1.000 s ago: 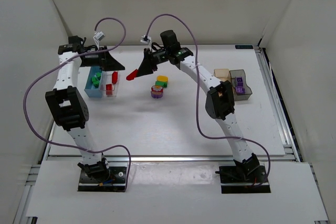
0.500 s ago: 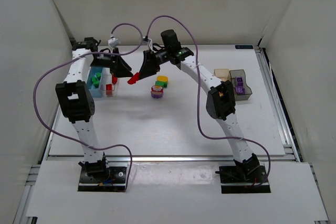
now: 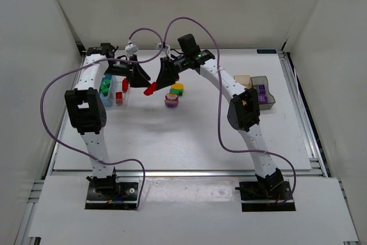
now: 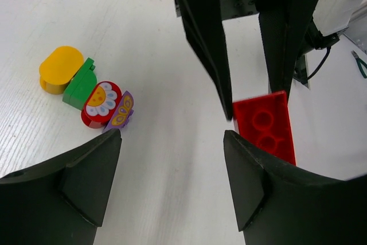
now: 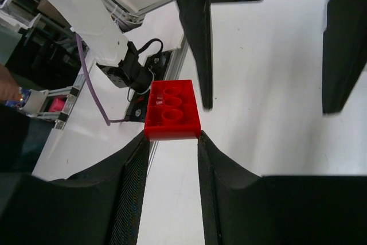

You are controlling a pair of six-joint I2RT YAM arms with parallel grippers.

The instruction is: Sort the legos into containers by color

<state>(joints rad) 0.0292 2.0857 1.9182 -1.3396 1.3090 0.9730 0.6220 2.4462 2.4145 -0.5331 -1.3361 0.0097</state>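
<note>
My right gripper is shut on a red lego brick, held above the table left of centre; the brick also shows in the right wrist view. My left gripper is open and empty, facing the brick from the left; in the left wrist view the brick sits just beyond my right fingertip. A yellow, green and red-purple lego lie clustered mid-table. The blue bin holds green legos, the clear bin red ones.
The amber bin and the dark grey bin with purple legos stand at the right. Purple cables loop above both arms. The enclosure walls close in behind and on both sides.
My left gripper has swung right, away from the bins and up to the red brick. My right gripper has shifted slightly right and nearer with the brick still held.
</note>
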